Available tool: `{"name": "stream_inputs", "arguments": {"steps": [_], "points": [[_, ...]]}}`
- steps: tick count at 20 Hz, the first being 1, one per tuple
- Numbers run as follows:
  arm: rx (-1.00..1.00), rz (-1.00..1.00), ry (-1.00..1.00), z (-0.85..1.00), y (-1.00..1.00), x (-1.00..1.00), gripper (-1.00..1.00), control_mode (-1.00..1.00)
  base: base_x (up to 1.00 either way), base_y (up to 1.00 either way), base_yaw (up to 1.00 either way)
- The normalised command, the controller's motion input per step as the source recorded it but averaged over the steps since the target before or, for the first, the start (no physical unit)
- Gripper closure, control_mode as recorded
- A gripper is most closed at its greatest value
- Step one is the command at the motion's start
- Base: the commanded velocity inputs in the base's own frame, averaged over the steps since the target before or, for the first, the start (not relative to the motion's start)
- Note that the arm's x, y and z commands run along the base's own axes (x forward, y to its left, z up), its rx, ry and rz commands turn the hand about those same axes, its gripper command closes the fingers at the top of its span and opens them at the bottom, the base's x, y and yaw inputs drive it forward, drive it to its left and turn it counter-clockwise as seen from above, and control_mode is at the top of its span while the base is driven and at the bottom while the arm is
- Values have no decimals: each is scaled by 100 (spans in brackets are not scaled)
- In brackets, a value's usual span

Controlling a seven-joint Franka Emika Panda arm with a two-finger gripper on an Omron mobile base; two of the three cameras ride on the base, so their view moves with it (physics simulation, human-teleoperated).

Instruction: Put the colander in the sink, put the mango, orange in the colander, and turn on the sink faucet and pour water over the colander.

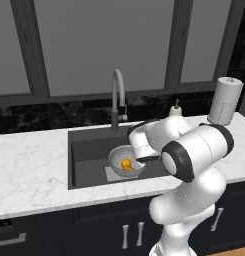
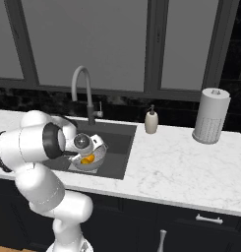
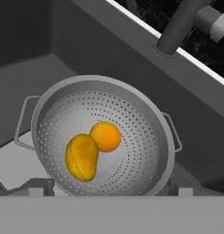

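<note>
One colander [image 3: 102, 137] sits on the bottom of the sink [image 1: 86, 152], and inside the colander lie one orange [image 3: 105, 136] and one mango [image 3: 81, 156], touching each other. The arm bends down over the sink with its hand above the colander, looking into the bowl. The fingers [image 3: 36, 186] stand wide apart, holding nothing, and one sink faucet [image 1: 118, 97] rises behind the colander.
</note>
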Motion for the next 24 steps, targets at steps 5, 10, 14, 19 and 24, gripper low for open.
{"name": "stream_inputs", "arguments": {"steps": [5,10,14,19,24], "points": [[1,-2,18,93,-58,21,-100,-100,0,0,0],[7,-5,14,100,-67,22,-100,-100,0,0,0],[9,-4,10,100,-63,21,-100,-100,0,0,0],[9,-1,11,92,-52,5,-100,-100,0,0,0],[17,0,-5,33,-9,0,-100,-100,0,0,0]]}}
